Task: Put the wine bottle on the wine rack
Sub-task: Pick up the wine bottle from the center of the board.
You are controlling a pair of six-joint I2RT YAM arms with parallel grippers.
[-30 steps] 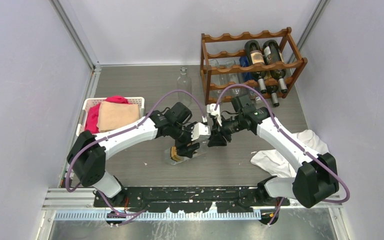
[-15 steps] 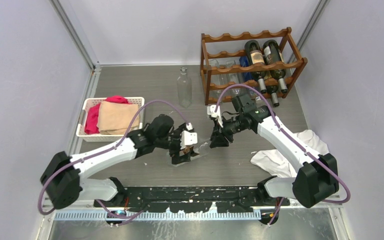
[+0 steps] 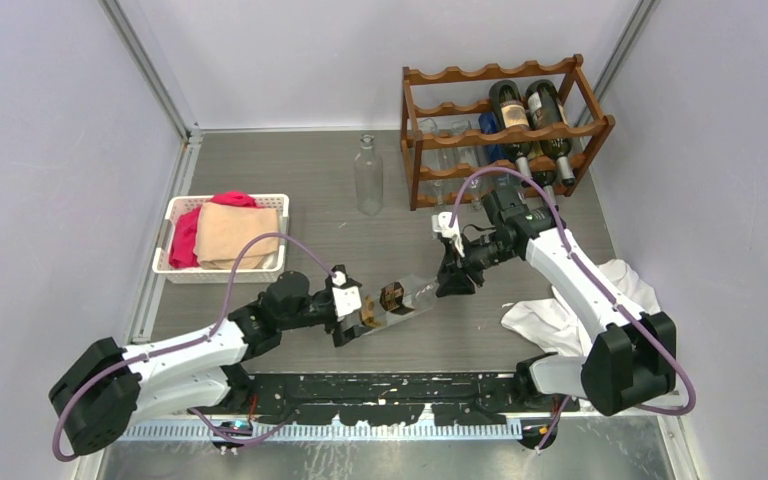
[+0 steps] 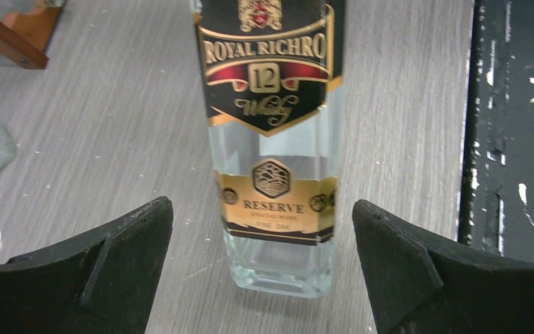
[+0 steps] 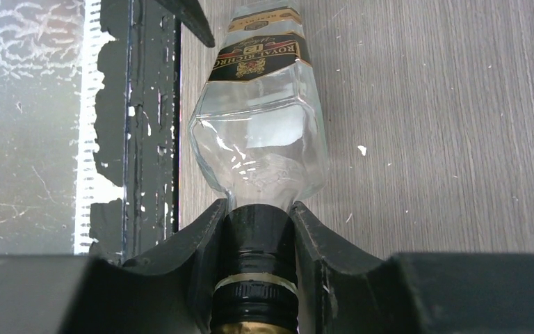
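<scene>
- The left gripper has its fingers spread wide. In the left wrist view the square base of the whisky bottle sits in the gap between them and touches neither.
- In the top view the whisky bottle lies tilted at the middle of the table. Its base points to 8 o'clock, toward the left gripper, and its neck points to 2 o'clock.
- The right gripper is clamped on the bottle's black-capped neck. In the right wrist view a finger presses each side of the cap.
- The wine rack stands well apart from the bottle, at about 1 o'clock from it, in the far right corner. Three dark bottles lie in it.
- I cannot tell whether the bottle's base rests on the table or hangs just above it.
- The left wrist view cuts off the bottle's neck, and the right wrist view has its base right at the top edge.
- The clear bottles in the rack's left bays are hard to make out.
- The left arm lies low and stretched out, reaching toward 2 o'clock from its base.
- The right arm rises, bends at the elbow near the white cloth, and reaches back toward 9 o'clock with its wrist angled down.
- A white basket of folded cloths sits at 10 o'clock from the bottle, and a clear glass bottle stands upright at 12 o'clock.
</scene>
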